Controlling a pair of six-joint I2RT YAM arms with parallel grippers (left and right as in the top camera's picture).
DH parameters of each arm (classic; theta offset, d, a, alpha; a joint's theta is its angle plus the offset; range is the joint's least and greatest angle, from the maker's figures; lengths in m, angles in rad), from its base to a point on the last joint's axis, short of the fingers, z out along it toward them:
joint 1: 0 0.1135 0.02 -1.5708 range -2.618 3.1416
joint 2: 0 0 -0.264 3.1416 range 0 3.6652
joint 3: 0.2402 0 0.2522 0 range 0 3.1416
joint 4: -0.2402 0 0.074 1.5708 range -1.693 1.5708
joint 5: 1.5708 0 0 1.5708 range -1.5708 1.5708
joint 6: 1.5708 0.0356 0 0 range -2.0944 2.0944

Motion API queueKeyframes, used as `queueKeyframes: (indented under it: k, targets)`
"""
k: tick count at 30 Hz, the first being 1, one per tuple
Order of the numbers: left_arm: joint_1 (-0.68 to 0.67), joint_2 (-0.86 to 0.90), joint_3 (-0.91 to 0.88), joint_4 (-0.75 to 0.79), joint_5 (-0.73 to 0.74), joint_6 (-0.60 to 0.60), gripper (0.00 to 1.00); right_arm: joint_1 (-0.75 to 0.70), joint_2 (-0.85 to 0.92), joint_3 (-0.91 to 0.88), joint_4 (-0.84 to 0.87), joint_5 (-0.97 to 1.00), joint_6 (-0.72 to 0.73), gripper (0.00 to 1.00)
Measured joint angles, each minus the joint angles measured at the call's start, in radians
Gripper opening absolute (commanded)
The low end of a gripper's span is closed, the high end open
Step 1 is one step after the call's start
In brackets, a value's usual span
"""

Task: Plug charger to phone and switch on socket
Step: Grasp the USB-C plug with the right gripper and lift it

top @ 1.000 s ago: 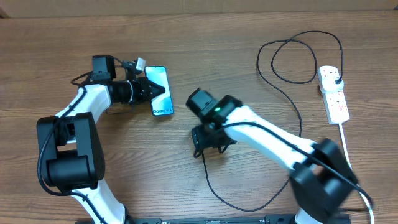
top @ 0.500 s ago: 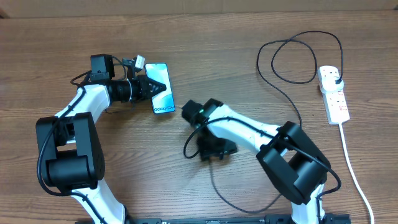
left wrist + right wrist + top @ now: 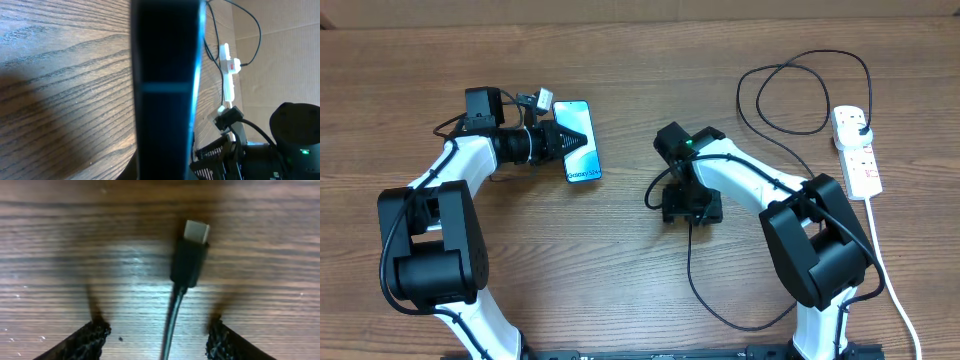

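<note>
My left gripper (image 3: pixel 560 143) is clamping tight on the phone (image 3: pixel 583 165), which is showing dark "Galaxy S24+" text on its pale blue screen. My right gripper (image 3: pixel 157 330) is hanging wide over the charger (image 3: pixel 189 260) tip, which is lying on the table (image 3: pixel 60 240) between the fingers, touching neither. The socket (image 3: pixel 857 150) is sitting far right, and its red markings are too small to read.

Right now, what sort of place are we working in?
Probably a lab or workshop test bench: a wood-grain table, a cardboard sheet behind it, and a white socket strip lying on the tabletop.
</note>
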Motion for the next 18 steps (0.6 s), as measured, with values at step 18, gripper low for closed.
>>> queueKeyframes:
  k: [18]
  targets:
    - [0.0, 0.0, 0.0, 0.0, 0.0, 0.0, 0.04, 0.001, -0.005, 0.0, 0.079, 0.052, 0.029, 0.46]
